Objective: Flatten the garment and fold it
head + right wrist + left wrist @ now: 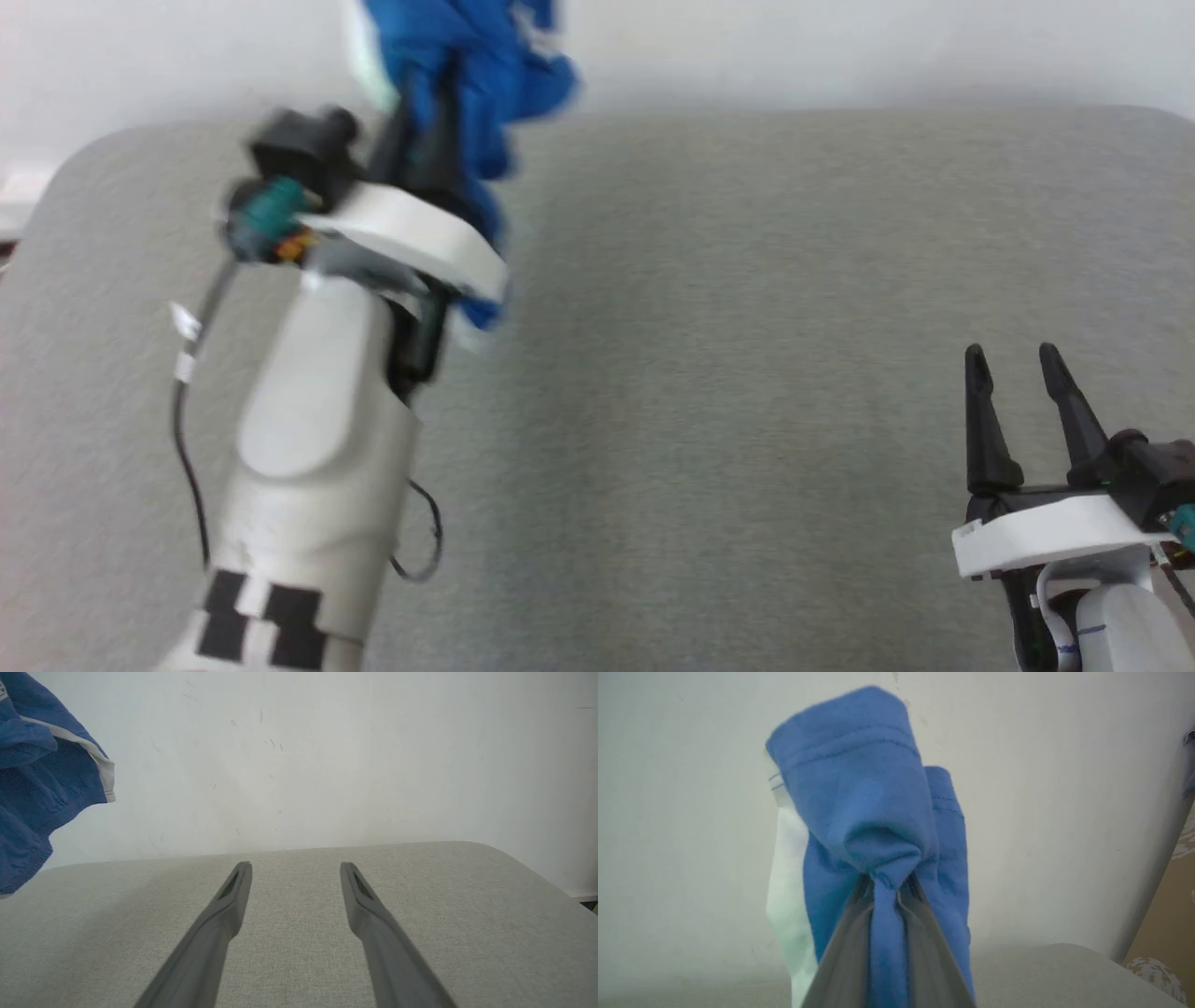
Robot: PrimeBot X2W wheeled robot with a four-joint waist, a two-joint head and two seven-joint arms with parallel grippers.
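Over the far left of the grey fabric-covered table (747, 373), the blue shorts (485, 75) are dangling bunched, off its surface. The left gripper (887, 885) is clamping a fold of them; the right gripper (1013, 355) is hovering with fingers apart. Flattening seems to be only beginning: next calls for lowering and spreading them.

The garment (476, 65) aloft over the table (747, 373) at far left; right gripper (1012, 351) low at near right.

The garment (864, 812) is royal blue with a white, perhaps mint-tinged, side stripe; the table (747, 373) is flecked light grey.
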